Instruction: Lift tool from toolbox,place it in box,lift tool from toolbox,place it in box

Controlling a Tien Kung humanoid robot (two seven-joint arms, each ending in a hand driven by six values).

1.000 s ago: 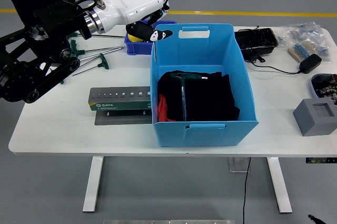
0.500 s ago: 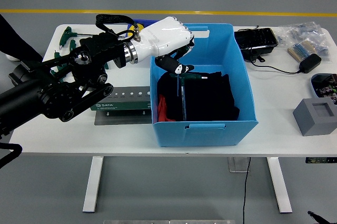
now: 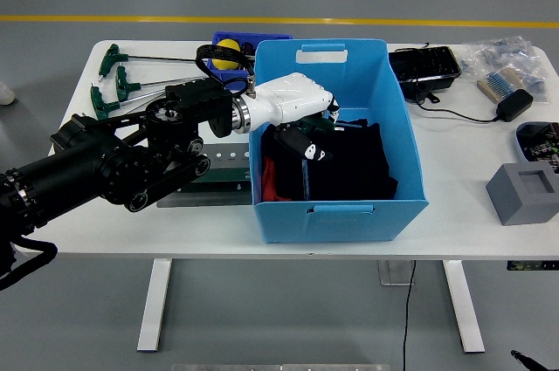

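Left hand (image 3: 301,120) – fingers curled, extended

No legible text, brand or number anywhere now; tool holder (image 3: 229,170) on the desk (image 3: 87,214) mostly hidden behind the arm, its label unreadable.

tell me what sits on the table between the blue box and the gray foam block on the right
Nothing: in the head view the white table is bare between the blue box and the gray foam block. The black adapter's cable runs farther back.
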